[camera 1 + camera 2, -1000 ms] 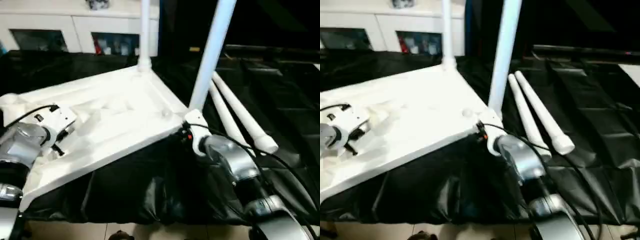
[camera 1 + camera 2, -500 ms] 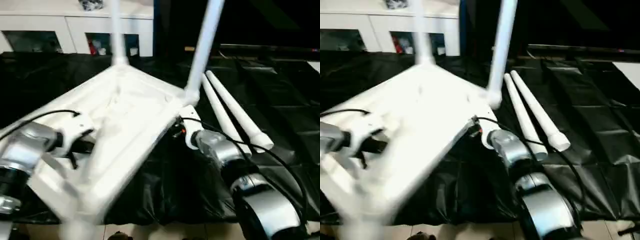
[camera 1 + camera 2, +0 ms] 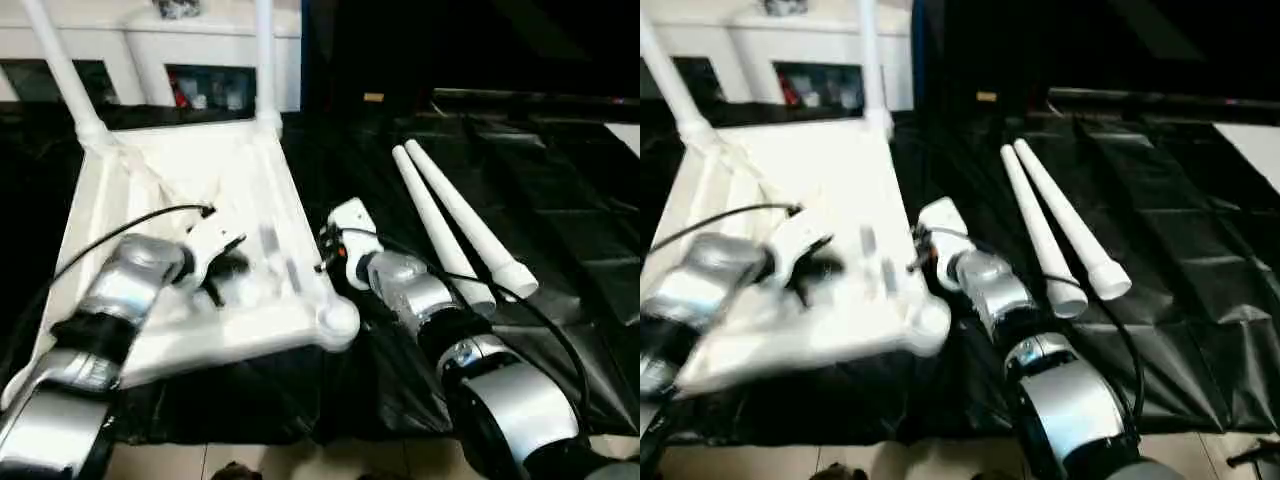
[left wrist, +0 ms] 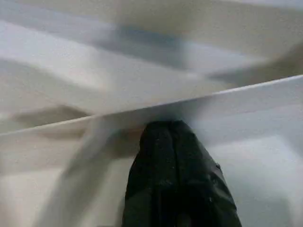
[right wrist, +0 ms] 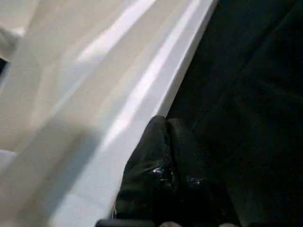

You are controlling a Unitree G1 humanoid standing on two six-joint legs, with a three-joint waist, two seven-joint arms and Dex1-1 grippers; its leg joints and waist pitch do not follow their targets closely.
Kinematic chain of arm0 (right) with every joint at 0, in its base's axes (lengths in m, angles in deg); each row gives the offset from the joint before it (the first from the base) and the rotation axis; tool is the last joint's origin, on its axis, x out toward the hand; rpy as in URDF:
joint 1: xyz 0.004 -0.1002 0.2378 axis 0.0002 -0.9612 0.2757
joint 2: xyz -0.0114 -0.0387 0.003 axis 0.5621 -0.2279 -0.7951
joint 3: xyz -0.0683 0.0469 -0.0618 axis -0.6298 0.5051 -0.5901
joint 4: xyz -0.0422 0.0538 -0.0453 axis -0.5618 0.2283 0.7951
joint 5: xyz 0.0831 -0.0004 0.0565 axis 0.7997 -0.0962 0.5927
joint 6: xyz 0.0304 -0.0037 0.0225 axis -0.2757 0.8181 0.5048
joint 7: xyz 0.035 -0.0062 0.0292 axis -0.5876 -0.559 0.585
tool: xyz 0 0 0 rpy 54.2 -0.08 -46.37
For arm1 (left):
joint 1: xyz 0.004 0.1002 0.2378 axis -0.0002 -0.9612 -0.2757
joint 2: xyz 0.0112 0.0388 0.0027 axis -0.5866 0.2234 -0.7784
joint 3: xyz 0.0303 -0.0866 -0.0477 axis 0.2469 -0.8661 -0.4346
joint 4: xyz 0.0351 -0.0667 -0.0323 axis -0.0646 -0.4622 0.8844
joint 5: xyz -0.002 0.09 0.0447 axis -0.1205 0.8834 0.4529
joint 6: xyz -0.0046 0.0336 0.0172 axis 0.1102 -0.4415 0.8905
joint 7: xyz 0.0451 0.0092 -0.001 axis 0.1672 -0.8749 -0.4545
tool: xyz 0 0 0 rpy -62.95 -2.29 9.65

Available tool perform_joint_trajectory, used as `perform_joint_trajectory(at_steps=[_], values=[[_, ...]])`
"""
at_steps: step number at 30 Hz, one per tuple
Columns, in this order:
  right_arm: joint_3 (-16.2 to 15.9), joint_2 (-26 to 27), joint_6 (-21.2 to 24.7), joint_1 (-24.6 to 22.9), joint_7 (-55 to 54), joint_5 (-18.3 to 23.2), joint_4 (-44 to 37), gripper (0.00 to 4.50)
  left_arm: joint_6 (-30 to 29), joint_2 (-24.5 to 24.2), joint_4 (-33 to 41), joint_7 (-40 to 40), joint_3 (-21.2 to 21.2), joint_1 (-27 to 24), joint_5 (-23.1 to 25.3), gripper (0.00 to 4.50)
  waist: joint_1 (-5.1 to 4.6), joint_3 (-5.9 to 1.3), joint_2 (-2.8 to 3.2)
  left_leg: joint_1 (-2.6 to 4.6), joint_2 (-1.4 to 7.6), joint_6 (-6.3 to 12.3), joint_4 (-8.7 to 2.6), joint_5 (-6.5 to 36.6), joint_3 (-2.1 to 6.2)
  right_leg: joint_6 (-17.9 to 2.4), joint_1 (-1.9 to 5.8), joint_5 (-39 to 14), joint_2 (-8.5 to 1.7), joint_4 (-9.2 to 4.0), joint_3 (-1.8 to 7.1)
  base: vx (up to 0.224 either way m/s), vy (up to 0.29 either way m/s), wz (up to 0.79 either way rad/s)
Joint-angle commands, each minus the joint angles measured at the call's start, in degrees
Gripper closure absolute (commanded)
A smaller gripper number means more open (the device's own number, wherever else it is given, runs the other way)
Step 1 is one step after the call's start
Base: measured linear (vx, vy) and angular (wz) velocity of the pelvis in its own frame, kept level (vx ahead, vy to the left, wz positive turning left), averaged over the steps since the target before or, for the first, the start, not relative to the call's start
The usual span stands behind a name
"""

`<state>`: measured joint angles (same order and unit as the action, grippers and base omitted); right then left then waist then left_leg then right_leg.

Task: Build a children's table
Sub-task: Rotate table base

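Black sheeting [image 3: 560, 170] carries the upturned children's table [image 3: 190, 180], two legs fitted, two loose legs [image 3: 455, 225] beside. Left pincer [image 3: 222, 272] clenched empty against a rib, right pincer [image 3: 322, 262] clenched empty at its edge. Next, likely fetching a loose leg.

forearms [image 3: 420, 300] — silver, ringed | wrists — white housings | cables — black | fingers [image 5: 156, 184] — black
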<state>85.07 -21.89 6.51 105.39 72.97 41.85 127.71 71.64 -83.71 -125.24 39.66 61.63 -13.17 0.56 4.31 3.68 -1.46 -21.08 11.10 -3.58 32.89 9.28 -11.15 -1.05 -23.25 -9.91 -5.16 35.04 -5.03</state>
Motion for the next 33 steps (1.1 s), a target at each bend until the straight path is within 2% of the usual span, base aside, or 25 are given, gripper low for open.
perform_joint_trajectory(at_steps=[1,5,6,7,8,9,11,13,14,15,16,17,18,19,20,21,22,23,24,26,28,29,32,33], values=[[1.9,-1.5,-0.7,1.0,-3.1,0.9,-2.1,4.47,3.3,0.4,-3.4,-6.4,-0.6,2.2,1.6,4.5,0.21,-4.48,1.16,1.11,2.1,-2.41,-3.78,15.2,1.33,-10.7,2.76,-11.1,-3.61,-3.72,3.35,0.0,0.0,0.0],[4.7,-4.0,1.3,0.7,-4.3,2.5,-5.5,4.47,7.8,1.3,-8.2,-13.8,-1.2,4.0,2.7,4.5,0.75,-4.74,1.19,1.05,2.13,-1.72,-3.5,12.8,1.22,-11.4,2.91,-6.4,-3.39,-3.22,3.25,0.0,0.0,0.0],[5.2,-5.4,4.0,0.1,-6.2,2.0,-8.4,4.47,9.3,1.7,-9.5,-15.4,-1.6,4.3,2.7,4.5,0.71,-4.75,2.22,1.01,2.01,-1.85,-3.43,12.8,1.3,-11.4,3.01,-5.2,-3.27,-3.09,3.18,0.0,0.0,0.0],[4.3,-7.2,7.8,-1.1,-7.4,0.0,-12.9,4.47,9.4,2.3,-8.6,-13.2,-2.6,3.9,1.2,4.5,0.81,-4.84,1.86,1.18,1.88,-1.74,-3.24,11.6,1.19,-12.1,3.16,-2.9,-3.03,-2.96,3.11,0.0,0.0,0.0],[4.1,-7.8,9.5,-1.8,-6.4,-0.2,-15.0,4.47,9.8,2.5,-8.3,-12.0,-3.1,3.8,0.5,4.5,0.92,-4.88,1.98,1.18,1.87,-1.71,-3.15,11.3,1.15,-12.4,3.11,-2.3,-3.1,-2.9,3.1,0.0,0.0,0.0],[4.1,-8.0,10.2,-2.2,-5.6,0.0,-16.2,4.47,9.6,2.6,-7.6,-11.2,-3.4,3.6,0.0,4.5,0.93,-4.86,1.81,1.09,1.81,-1.57,-3.14,11.3,1.1,-12.5,3.16,-2.2,-3.06,-2.95,3.09,0.0,0.0,0.0],[4.7,-9.7,14.4,-4.8,-3.7,0.5,-23.3,4.47,7.7,3.0,-2.7,-6.8,-5.1,2.2,-3.3,4.5,1.15,-4.81,1.81,0.95,1.88,-1.32,-3.13,12.0,1.12,-12.8,3.41,-3.2,-3.49,-2.99,3.12,0.0,0.0,0.0],[5.3,-10.9,17.5,-6.2,-5.1,0.4,-26.8,4.32,8.0,2.9,-0.2,-5.1,-5.5,1.5,-5.2,4.5,1.06,-4.67,1.36,0.94,1.95,-1.11,-3.22,12.3,1.08,-13.1,3.33,-3.9,-3.45,-3.24,3.11,0.0,0.0,0.0],[5.9,-11.5,19.3,-6.7,-6.2,0.3,-28.3,4.22,8.0,2.8,1.5,-4.1,-5.8,1.0,-6.4,4.5,1.12,-4.72,1.5,0.98,1.95,-1.34,-3.22,12.5,1.11,-13.2,3.32,-5.0,-3.52,-3.21,3.09,0.0,0.0,0.0],[6.5,-12.7,22.6,-7.5,-7.3,0.3,-31.3,4.22,7.7,2.8,5.3,-2.3,-6.5,0.0,-8.9,4.5,1.04,-4.49,1.12,1.06,2.02,-1.62,-3.35,12.8,1.09,-13.0,3.3,-6.2,-3.38,-3.38,3.11,0.0,0.0,0.0],[7.2,-13.7,25.8,-8.2,-8.2,0.5,-34.1,4.11,6.4,2.9,9.2,-0.5,-7.4,-1.0,-11.8,4.17,1.21,-4.56,1.28,1.05,2.11,-1.81,-3.35,12.9,1.16,-13.0,3.34,-6.5,-3.55,-3.23,3.11,0.0,0.0,0.0],[7.7,-14.5,29.3,-8.9,-8.7,0.6,-37.0,4.11,4.7,3.1,12.7,1.0,-8.4,-1.7,-14.0,4.17,1.15,-4.42,1.18,1.08,2.11,-2.13,-3.4,13.4,1.1,-12.7,3.28,-7.9,-3.53,-3.34,3.14,0.0,0.0,0.0],[7.9,-15.4,32.4,-9.6,-8.9,0.4,-39.5,3.9,3.5,3.1,16.1,2.8,-8.6,-2.6,-15.8,4.09,1.05,-4.45,0.03,1.02,2.07,-1.81,-3.37,12.8,0.86,-12.4,3.26,-8.1,-3.39,-3.49,3.18,0.0,0.0,0.0],[8.0,-16.1,35.2,-10.3,-8.5,0.1,-41.6,3.9,1.4,2.8,19.8,5.3,-8.3,-3.7,-17.8,4.09,1.18,-4.41,0.4,1.0,2.09,-1.89,-3.35,12.3,1.02,-12.4,3.38,-8.2,-3.42,-3.12,3.16,0.0,0.0,0.0],[8.1,-16.6,37.4,-10.9,-8.2,-0.1,-43.3,3.83,-0.1,2.5,22.7,7.3,-8.1,-4.6,-19.3,4.09,1.25,-4.33,0.69,1.08,2.12,-1.79,-3.36,12.0,0.92,-11.9,3.18,-9.2,-3.5,-3.28,3.2,0.0,0.0,0.0],[8.1,-17.0,39.1,-11.4,-7.9,-0.3,-44.6,3.71,-1.3,2.3,24.8,8.7,-7.9,-5.3,-20.4,3.93,1.25,-4.19,0.28,0.93,2.09,-1.69,-3.4,12.2,0.91,-11.2,3.19,-10.9,-3.54,-3.44,3.21,0.0,0.0,0.0],[8.0,-17.8,43.1,-12.3,-7.4,-0.9,-47.1,3.71,-2.7,1.7,28.8,11.5,-7.1,-6.7,-22.1,3.93,1.09,-4.13,0.37,0.96,1.92,-1.73,-3.39,12.7,0.83,-10.5,2.89,-12.6,-3.44,-3.78,3.22,0.0,0.0,0.0],[7.6,-19.0,47.7,-13.5,-6.7,-1.5,-50.2,3.6,-5.1,0.8,33.0,14.6,-6.0,-8.2,-24.2,3.77,1.1,-4.08,0.23,0.89,1.95,-1.88,-3.48,12.5,0.93,-10.2,3.16,-12.9,-3.42,-3.68,3.19,0.0,0.0,0.0],[7.5,-19.6,49.8,-14.1,-6.5,-1.5,-51.7,3.51,-6.2,0.4,34.8,15.6,-5.2,-9.1,-25.0,3.71,1.17,-3.98,0.47,0.81,2.15,-1.89,-3.63,12.1,0.99,-9.8,3.07,-13.3,-3.47,-3.65,3.29,0.0,0.0,0.0],[7.5,-19.9,50.6,-14.4,-6.4,-1.2,-52.4,3.37,-6.7,0.1,35.6,15.9,-4.9,-9.5,-25.3,3.66,1.03,-4.02,0.49,1.08,1.98,-2.13,-3.48,12.9,0.8,-9.6,2.68,-13.8,-3.19,-3.86,3.3,0.0,0.0,0.0],[7.5,-20.5,51.7,-14.7,-7.1,-0.9,-53.0,3.2,-7.7,-0.1,37.2,16.0,-4.3,-10.3,-25.7,3.41,0.88,-3.89,0.48,0.99,1.77,-2.81,-3.56,14.1,0.89,-8.3,2.74,-16.6,-3.22,-4.28,3.29,0.0,0.0,0.0],[7.9,-20.8,52.7,-14.9,-7.8,-0.4,-52.8,3.2,-8.9,0.0,38.5,15.8,-4.0,-10.9,-26.2,3.41,0.9,-3.89,0.73,1.22,1.84,-3.21,-3.55,14.6,0.97,-7.7,2.56,-17.7,-3.25,-4.36,3.32,0.0,0.0,0.0],[8.1,-21.1,53.4,-15.1,-8.3,-0.1,-51.9,2.91,-10.5,0.2,40.2,15.7,-4.0,-11.3,-27.0,3.23,0.89,-3.89,0.66,1.44,1.82,-3.72,-3.52,15.0,0.9,-7.7,2.42,-17.7,-3.13,-4.44,3.32,0.0,0.0,0.0],[8.1,-21.2,53.2,-15.1,-8.2,-0.3,-51.2,2.83,-11.2,0.3,40.8,15.8,-3.9,-11.4,-27.0,3.13,0.81,-3.97,0.82,1.3,1.75,-3.94,-3.51,14.9,0.94,-7.7,2.58,-16.7,-3.03,-4.39,3.3,0.0,0.0,0.0]])
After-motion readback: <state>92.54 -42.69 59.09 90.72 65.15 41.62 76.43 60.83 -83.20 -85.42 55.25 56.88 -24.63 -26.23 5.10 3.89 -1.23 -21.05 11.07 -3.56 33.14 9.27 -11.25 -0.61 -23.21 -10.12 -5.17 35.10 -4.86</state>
